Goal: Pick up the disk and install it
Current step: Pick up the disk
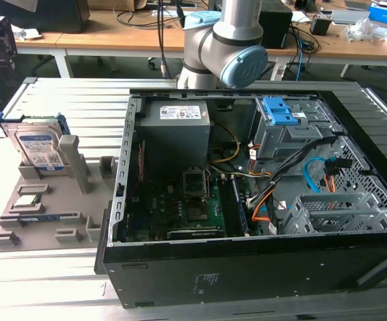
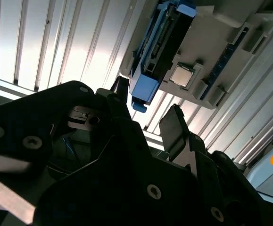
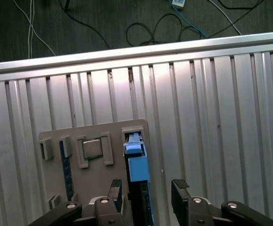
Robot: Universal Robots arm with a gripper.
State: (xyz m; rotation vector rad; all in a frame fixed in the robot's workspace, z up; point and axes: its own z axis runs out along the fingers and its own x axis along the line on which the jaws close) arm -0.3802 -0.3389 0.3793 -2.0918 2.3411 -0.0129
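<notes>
In the first wrist view the gripper point(image 3: 148, 192) is cut off at the frame edge. Its fingers point(image 3: 180, 188) are spread apart and hold nothing. The disk point(image 3: 137, 169) sits beyond the gap, untouched and edge-on, its long edge running along the table's point(image 3: 211, 117) ribs. At the exterior view's left the disk point(image 1: 38, 148) stands in a grey holder point(image 1: 79, 200), its lower part hidden.

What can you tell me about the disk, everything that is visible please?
The disk is a flat rectangular drive of silver metal with a white-and-blue label, clipped in a blue plastic frame. It stands on edge, leaning slightly, in a slot of the grey holder at the exterior view's left. The gripper, jaws open, is apart from it.
</notes>
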